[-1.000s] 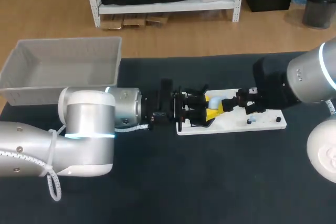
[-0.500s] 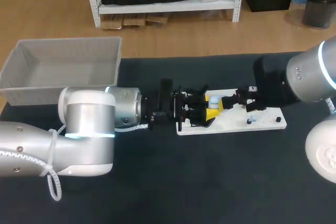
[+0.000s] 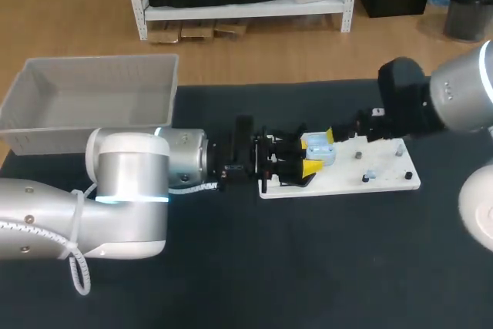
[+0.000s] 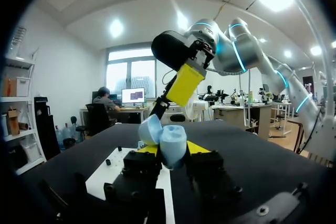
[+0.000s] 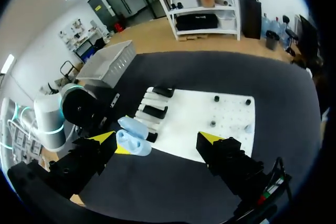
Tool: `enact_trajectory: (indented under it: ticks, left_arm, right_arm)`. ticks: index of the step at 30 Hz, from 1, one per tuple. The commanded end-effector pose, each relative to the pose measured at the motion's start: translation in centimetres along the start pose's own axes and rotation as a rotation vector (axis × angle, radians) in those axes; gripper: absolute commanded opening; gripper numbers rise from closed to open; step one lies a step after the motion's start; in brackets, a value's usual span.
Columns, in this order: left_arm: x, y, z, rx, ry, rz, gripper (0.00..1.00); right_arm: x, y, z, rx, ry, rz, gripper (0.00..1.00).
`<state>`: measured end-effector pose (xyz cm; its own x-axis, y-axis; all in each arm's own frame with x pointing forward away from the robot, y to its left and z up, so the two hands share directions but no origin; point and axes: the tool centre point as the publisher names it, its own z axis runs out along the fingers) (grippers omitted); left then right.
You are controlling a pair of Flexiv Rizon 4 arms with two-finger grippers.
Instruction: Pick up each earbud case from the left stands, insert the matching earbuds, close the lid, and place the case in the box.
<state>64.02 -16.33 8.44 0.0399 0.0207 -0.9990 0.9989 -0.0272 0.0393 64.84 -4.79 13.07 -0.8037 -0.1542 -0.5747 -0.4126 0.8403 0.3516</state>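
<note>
Case [image 4: 168, 139], lid up, clamped in left hand [image 4: 174, 153] (clearest from its wrist); right hand [image 5: 157, 140] spread wide.

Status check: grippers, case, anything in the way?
Left gripper shut on blue earbud case, lid open. Right gripper open, empty, over the white board. No obstruction seen.

Earbud case [image 3: 318, 150]: pale blue. Board [image 3: 343, 179]: white. Table [image 3: 308, 267]: plain black. Box [image 3: 46, 125]: light grey. Left gripper [image 3: 308, 155] fingertips [image 3: 310, 167]: yellow.
</note>
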Motion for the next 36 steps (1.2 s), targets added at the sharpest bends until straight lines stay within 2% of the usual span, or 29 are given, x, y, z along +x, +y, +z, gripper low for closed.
enact_trajectory:
  ticks: [1,9,15,22,25,27,30,32,36]
  left_arm:
    - [0.0,0.1,0.0,0.004,0.000,-0.001,0.00]
    - [0.0,0.1,0.0,0.004,0.000,-0.001,0.00]
    - [0.0,0.1,0.0,0.004,0.000,-0.001,0.00]
    - [0.0,0.1,0.0,0.004,0.000,-0.001,0.00]
    - [0.0,0.1,0.0,0.004,0.000,-0.001,0.00]
    - [0.0,0.1,0.0,0.004,0.000,-0.001,0.00]
    - [0.0,0.1,0.0,0.004,0.000,-0.001,0.00]
    - [0.0,0.1,0.0,0.004,0.000,-0.001,0.00]
    - [0.0,0.1,0.0,0.004,0.000,-0.001,0.00]
  right_arm:
    - [-0.6,-1.0,-3.3,0.076,0.015,-0.068,1.00]
    - [-1.4,-5.9,-4.7,0.234,0.091,-0.163,1.00]
    - [-0.8,-9.8,-4.0,0.357,0.174,-0.169,1.00]
    - [0.2,-12.2,-2.4,0.434,0.255,-0.179,1.00]
    - [0.8,-12.9,-1.6,0.460,0.313,-0.199,0.92]
    - [1.1,-13.2,-0.9,0.479,0.355,-0.201,0.78]
    - [1.4,-13.4,-0.1,0.486,0.395,-0.190,0.71]
    - [1.5,-13.5,0.3,0.497,0.414,-0.186,0.71]
    - [1.5,-13.6,1.0,0.512,0.420,-0.159,0.65]
